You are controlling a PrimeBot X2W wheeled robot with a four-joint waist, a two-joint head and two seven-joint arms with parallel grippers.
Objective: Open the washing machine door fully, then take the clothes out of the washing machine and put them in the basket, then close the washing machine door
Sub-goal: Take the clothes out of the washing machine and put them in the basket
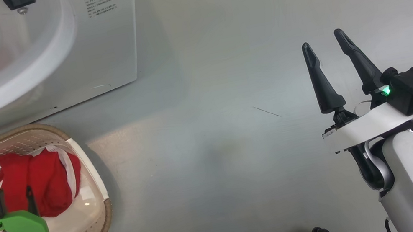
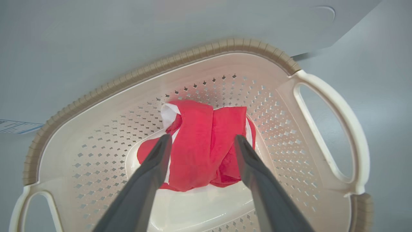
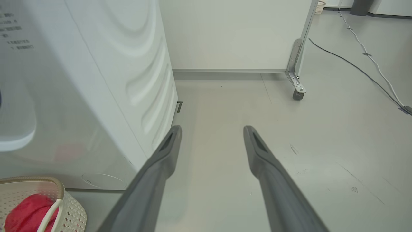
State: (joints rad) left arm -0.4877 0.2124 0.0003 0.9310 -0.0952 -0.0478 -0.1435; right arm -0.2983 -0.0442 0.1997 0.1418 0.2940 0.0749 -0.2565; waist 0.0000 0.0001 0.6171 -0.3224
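We record the left claw (image 2: 201, 139) spread above the clothes (image 2: 197, 162), soft and light, heaped in the basket (image 2: 180, 61), best pinched at a raised fold; more red possibly sits inside the washing machine (image 1: 110, 52).

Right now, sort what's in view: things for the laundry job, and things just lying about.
For the job: washing machine, basket, red clothes.
Lying about: black cable, wheeled partition.
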